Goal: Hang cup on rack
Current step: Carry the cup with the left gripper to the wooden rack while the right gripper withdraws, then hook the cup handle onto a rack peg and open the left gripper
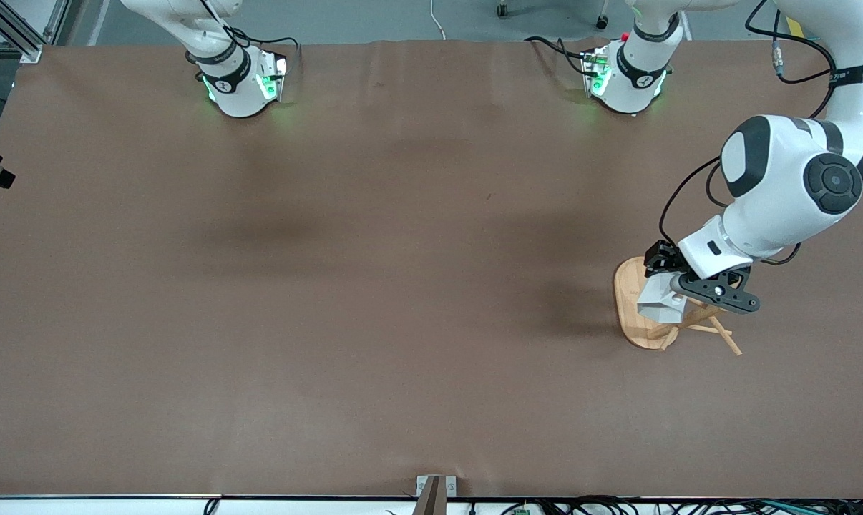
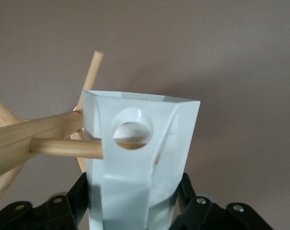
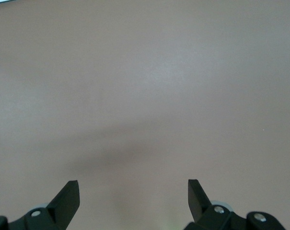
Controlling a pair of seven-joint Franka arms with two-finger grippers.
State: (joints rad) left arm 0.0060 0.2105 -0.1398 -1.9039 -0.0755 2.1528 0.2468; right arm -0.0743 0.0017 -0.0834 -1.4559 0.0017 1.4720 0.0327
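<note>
Cup [image 2: 140, 158]: clamped in my left gripper [image 1: 678, 286] over the rack [image 1: 635, 315], which stands near the table edge at the left arm's end. Peg [image 2: 68, 147]: its tip is already through the handle. I judge hanging nearly done; seating and release remain. Right gripper [image 3: 133, 196]: fingers spread, empty, waiting over bare table [image 3: 145, 72].

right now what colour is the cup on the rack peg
White, plain with no pattern. The cup shows best in the left wrist view, held by the left gripper.
</note>
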